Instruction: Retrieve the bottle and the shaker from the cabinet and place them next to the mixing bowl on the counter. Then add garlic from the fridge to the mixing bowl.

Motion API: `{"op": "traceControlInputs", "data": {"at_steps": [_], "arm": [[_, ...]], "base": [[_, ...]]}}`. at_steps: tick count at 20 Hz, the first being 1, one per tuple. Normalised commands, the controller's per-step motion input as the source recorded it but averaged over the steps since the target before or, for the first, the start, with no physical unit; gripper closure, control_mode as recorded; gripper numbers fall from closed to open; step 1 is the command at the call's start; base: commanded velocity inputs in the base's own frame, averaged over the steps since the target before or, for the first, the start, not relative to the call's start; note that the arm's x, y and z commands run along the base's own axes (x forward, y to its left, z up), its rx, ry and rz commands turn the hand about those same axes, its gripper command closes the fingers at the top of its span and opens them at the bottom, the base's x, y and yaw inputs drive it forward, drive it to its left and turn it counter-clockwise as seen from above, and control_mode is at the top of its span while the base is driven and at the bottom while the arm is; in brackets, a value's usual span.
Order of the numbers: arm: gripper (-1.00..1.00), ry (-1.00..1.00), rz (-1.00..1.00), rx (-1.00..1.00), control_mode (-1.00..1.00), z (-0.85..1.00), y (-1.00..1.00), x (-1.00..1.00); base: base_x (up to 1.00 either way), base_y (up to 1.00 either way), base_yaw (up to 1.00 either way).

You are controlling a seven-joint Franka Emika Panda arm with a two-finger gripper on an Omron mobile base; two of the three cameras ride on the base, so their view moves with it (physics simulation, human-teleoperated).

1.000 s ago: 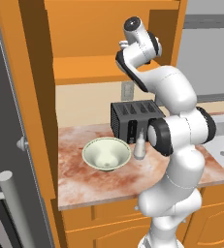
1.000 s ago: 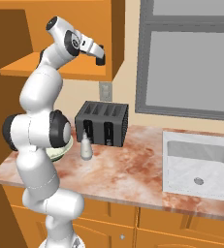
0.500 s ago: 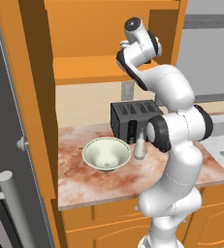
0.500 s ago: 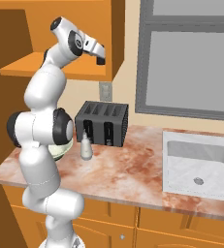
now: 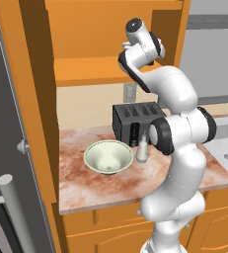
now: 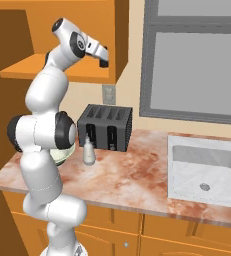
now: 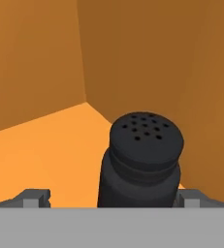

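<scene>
Shaker [image 7: 141, 162] stands on the cabinet shelf [image 7: 45, 145], now off-centre between the spread fingers [image 7: 36, 197], close to the right one, as the hand has eased in; closing looks next. Bottle [image 5: 142, 148] already sits beside the mixing bowl [image 5: 108, 157] on the tabletop [image 5: 86, 183].

left base view looking forward and down from behind arm, left side, taking in worktop [image 5: 100, 190], mixing bowl [image 5: 108, 157], bottle [image 5: 142, 148], toaster [image 5: 135, 120] and open cabinet [image 5: 100, 69] above. right base view looking at same worktop [image 6: 132, 185] from behind arm, right side, sharing toaster [image 6: 105, 126], bottle [image 6: 88, 151] and cabinet [image 6: 47, 65], adding sink [image 6: 207, 172] and window [image 6: 197, 60]. hand view sitting very near, inside cabinet, facing along claw [image 7: 111, 199] at dark shaker [image 7: 141, 162] in corner.
</scene>
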Motion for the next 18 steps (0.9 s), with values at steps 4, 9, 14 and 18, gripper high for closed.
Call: {"op": "traceControlInputs", "data": {"at_steps": [4,9,14,18], "arm": [[-1.0,0.0,-0.06,0.0,-1.0,-0.14,0.0,0.0],[-1.0,0.0,-0.05,0.0,-1.0,-0.14,-0.01,0.0],[-1.0,0.0,-0.06,0.0,-1.0,-0.01,-0.17,0.15],[-1.0,0.0,-0.02,0.0,-1.0,0.0,-0.09,0.06]], "base": [[0.0,0.0,0.0],[0.0,0.0,0.0],[0.0,0.0,0.0],[0.0,0.0,0.0]]}}
